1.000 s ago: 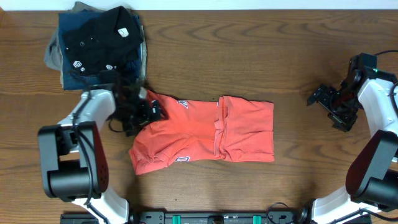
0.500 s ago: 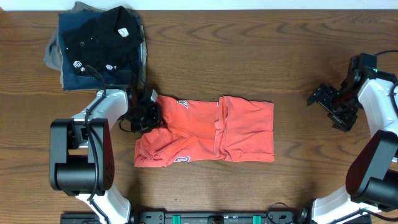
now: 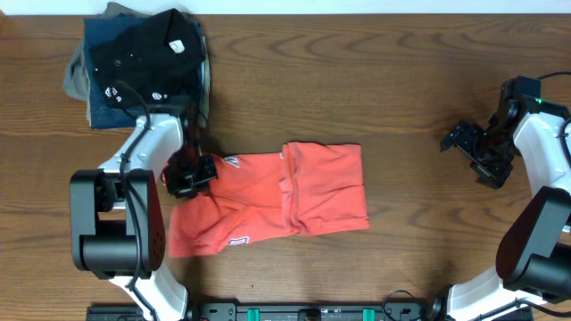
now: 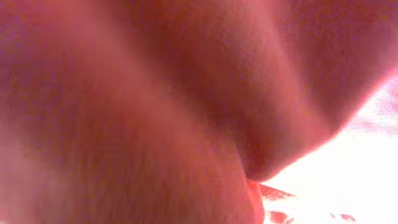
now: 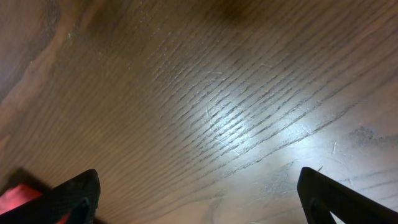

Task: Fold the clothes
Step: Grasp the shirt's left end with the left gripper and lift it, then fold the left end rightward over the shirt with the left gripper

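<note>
The clothes, a red-orange T-shirt (image 3: 294,192), lie partly folded and crumpled on the wooden table (image 3: 375,80) in the overhead view, with white lettering showing near the left edge. My left gripper (image 3: 192,173) is shut on the shirt's upper left edge. Red fabric (image 4: 155,112) fills the left wrist view and hides the fingers there. My right gripper (image 3: 471,152) is open, well to the right of the shirt. In the right wrist view that gripper (image 5: 199,196) has only bare wood between its dark fingertips (image 5: 78,193).
A pile of folded garments (image 3: 94,85) sits at the table's far left corner, topped by a black shirt (image 3: 143,53) with small white logos. It lies just behind my left arm. Bare wood separates the T-shirt from my right gripper.
My left gripper has shut on the shirt's left edge and dragged the whole shirt leftward and toward the front edge. The right arm has not moved.
</note>
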Controlling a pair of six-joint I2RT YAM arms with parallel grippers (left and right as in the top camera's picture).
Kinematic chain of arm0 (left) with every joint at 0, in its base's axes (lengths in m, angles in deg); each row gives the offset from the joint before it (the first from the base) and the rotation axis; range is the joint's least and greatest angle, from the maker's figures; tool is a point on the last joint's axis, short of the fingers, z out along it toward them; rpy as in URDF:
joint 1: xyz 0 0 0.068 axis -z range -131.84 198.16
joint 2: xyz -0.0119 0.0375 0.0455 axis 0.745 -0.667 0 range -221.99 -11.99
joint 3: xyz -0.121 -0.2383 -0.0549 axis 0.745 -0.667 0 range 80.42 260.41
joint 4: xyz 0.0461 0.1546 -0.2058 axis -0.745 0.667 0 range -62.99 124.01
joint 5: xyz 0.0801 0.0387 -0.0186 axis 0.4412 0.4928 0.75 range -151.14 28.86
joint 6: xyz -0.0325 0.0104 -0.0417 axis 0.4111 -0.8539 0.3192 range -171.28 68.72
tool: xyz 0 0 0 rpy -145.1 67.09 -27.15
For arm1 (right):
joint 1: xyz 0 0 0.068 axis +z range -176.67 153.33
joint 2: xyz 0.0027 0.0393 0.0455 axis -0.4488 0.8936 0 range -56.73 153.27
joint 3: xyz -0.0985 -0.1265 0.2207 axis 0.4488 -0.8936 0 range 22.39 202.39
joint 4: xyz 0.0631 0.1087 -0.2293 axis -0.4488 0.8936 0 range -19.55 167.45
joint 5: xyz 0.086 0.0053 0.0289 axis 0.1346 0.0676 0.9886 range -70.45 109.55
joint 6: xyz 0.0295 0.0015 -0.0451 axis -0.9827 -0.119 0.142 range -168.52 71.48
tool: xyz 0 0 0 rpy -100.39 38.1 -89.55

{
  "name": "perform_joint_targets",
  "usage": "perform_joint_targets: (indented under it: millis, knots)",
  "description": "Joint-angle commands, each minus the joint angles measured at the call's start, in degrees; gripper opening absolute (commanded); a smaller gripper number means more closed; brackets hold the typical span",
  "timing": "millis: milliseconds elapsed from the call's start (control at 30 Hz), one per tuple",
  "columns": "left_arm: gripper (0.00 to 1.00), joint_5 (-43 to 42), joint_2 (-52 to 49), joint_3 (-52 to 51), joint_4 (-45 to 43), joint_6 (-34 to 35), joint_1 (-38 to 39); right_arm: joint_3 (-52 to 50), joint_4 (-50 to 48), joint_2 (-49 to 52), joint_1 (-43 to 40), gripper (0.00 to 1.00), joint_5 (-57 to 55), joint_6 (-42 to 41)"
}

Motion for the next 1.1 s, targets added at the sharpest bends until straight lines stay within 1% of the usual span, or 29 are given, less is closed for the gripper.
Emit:
perform_joint_targets:
  millis: [0,200,367,467,700,800,1067]
  knots:
    - [0.06,6.16,0.39,5.84,3.76,3.04,-0.26,0.68,-0.02,-0.37,-0.15,0.99,-0.17,0.68]
    - [0.06,5.27,5.75,10.03,7.96,3.78,2.38,0.68,0.00,-0.37,-0.15,0.99,-0.17,0.68]
    - [0.06,-0.50,11.93,10.08,8.02,3.78,8.87,0.68,0.00,-0.37,-0.15,0.99,-0.17,0.70]
    - [0.06,-1.66,14.01,10.08,6.51,4.83,13.99,0.68,0.00,-0.37,-0.15,0.99,-0.17,0.68]
    - [0.06,-1.68,12.79,9.20,0.37,11.15,23.74,0.68,0.00,-0.37,-0.15,0.99,-0.17,0.68]
    - [0.06,-1.68,12.02,8.74,-2.40,13.73,26.73,0.68,0.00,-0.37,-0.15,0.99,-0.17,0.68]
    - [0.07,-1.66,9.03,8.74,-8.35,17.84,33.59,0.68,-0.02,-0.37,-0.15,0.99,-0.17,0.68]
